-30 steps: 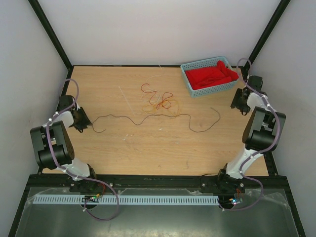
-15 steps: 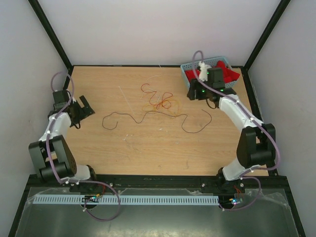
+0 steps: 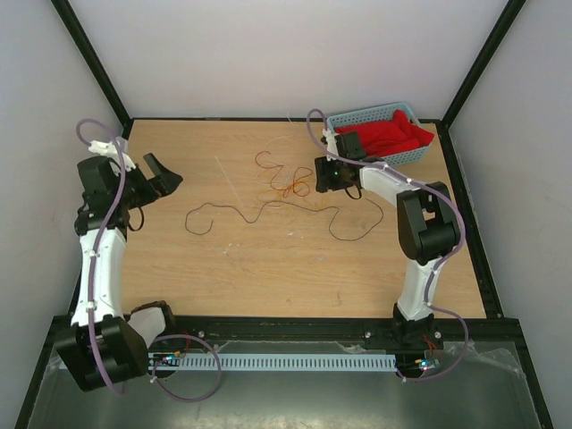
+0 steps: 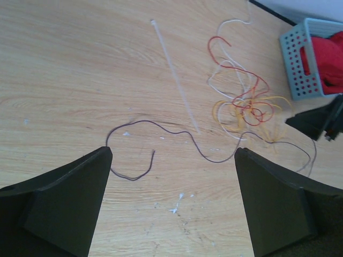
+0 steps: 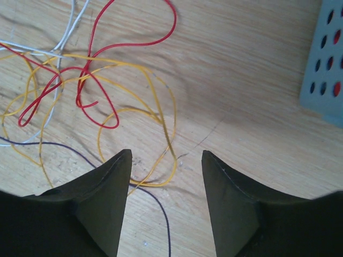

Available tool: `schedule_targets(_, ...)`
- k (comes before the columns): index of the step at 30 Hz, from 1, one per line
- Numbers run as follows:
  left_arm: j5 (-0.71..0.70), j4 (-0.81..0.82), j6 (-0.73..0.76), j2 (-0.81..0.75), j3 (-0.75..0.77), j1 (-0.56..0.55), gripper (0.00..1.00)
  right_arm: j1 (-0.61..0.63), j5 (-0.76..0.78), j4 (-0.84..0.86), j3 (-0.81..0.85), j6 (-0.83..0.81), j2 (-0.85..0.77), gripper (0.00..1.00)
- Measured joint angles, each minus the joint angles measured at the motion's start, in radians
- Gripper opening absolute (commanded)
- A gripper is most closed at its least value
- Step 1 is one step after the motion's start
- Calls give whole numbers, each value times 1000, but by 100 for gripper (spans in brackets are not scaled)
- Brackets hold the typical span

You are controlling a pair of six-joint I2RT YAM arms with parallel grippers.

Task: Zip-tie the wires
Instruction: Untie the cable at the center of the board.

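The wires lie loose on the wooden table: a red, yellow and white tangle (image 3: 288, 181) and a long dark strand (image 3: 259, 214) winding in front of it. A pale zip tie (image 4: 174, 72) lies flat to the left of the tangle. My left gripper (image 3: 163, 174) hangs wide open above the table's left side, holding nothing; in its wrist view its jaws (image 4: 173, 152) frame the dark strand's curled end (image 4: 131, 171). My right gripper (image 3: 320, 175) is open, low at the tangle's right edge. A yellow loop (image 5: 161, 134) and the dark strand (image 5: 161, 214) lie on the wood between its fingers (image 5: 166, 154).
A blue perforated basket (image 3: 375, 113) with red cloth (image 3: 384, 136) inside stands at the back right, just behind the right arm; its wall shows in the right wrist view (image 5: 327, 59). Black frame posts border the table.
The left gripper opened, let go of the dark strand's end and rose toward the back left. The right arm swung from the right edge over to the tangle. The dark strand drew in.
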Motion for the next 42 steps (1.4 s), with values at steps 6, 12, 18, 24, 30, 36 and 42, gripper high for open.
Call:
schedule_targets(6, 64, -4, -6, -42, 0, -2, 99, -2, 11, 7, 30, -12, 40, 29)
schedule_targets(12, 111, -8, -5, -48, 0, -7, 99, -2, -27, 6, 30, -14, 48, 0)
schedule_targets(18, 167, -24, 3, -52, 30, -20, 99, -2, -18, -43, 53, -20, 2, 0)
schedule_targets(24, 199, 5, 7, -74, 84, -77, 99, -2, 6, -104, 235, -34, -143, 0)
schedule_targets(30, 206, 68, -5, -53, 126, -135, 99, -2, -8, -98, 517, -32, -254, 0)
schedule_targets(36, 204, 142, -30, 13, 159, -188, 99, -2, -67, -97, 737, -17, -234, 0)
schedule_targets(42, 185, 214, -49, 100, 230, -250, 99, -2, -92, -107, 999, -10, -111, 0)
